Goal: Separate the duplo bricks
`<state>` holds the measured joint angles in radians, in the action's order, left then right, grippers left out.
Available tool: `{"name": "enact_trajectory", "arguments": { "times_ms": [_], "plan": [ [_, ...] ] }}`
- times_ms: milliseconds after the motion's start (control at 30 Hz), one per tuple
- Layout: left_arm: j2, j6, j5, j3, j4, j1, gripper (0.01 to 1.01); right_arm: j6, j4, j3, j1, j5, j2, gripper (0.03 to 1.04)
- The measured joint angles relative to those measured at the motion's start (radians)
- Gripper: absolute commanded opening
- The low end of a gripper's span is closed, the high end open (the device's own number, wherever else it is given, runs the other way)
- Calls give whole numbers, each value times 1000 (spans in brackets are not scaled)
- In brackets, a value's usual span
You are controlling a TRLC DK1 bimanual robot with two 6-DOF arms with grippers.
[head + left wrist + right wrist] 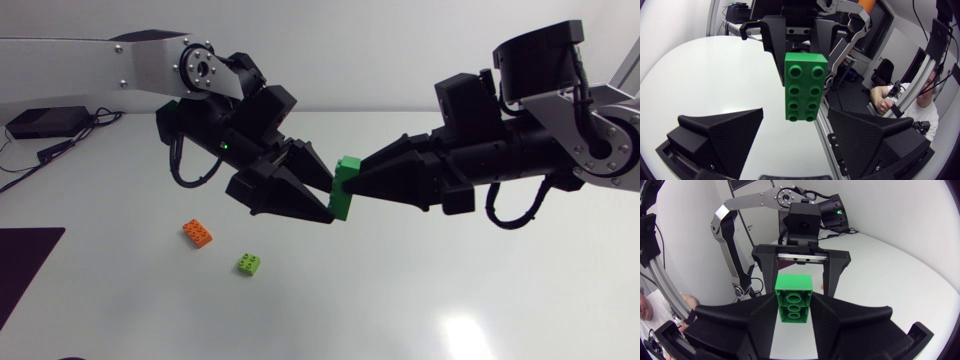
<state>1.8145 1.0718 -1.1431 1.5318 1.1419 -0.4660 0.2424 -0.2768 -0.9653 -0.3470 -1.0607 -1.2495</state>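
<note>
**Bricks – three in all.**
1. One bright green studded plastic brick (343, 190), long, with two rows of four studs. It is held up off the white bench (450, 280), between the two arms near the middle. Whether it is one piece or two joined, I cannot tell.
2. One small orange plastic brick (197, 233), lying loose on the bench below the left arm.
3. One small lime-green plastic brick (249, 263), loose on the bench just beside the orange one and apart from it.

**Tools – two, matte black.**
- Right tool (358, 185): clenched on the bright green brick, one wedge finger on each long side.
- Left tool (322, 198): released, its fingers spread wide. The brick's free end stands ahead of it, in line with the gap – not gripped.

**Other – one.** A dark flat mat (25, 270) lies at the bench's left edge.
</note>
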Motion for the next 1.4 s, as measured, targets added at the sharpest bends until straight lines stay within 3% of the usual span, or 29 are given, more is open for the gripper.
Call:
{"name": "enact_trajectory", "arguments": {
  "times_ms": [200,500,667,1100,1167,1200,1300,1400],
  "plan": [
    [2,0,-10,15,0,-1,643,0,2,4,-12,8,-4,275],
    [10,0,-13,19,0,-27,582,-5,17,5,-13,14,-4,275],
    [12,0,-13,19,0,-28,316,-8,18,5,-13,14,-4,275],
    [12,4,-10,19,8,-37,257,-20,18,17,-13,19,3,293],
    [12,8,-10,19,17,-42,252,-23,17,24,-13,19,12,398],
    [12,8,-10,19,23,-44,252,-26,17,28,-12,19,17,507],
    [12,8,-4,19,31,-53,252,-26,17,39,-3,21,34,969],
    [9,8,75,20,50,-65,252,-26,18,40,29,21,64,995]
  ]
}}
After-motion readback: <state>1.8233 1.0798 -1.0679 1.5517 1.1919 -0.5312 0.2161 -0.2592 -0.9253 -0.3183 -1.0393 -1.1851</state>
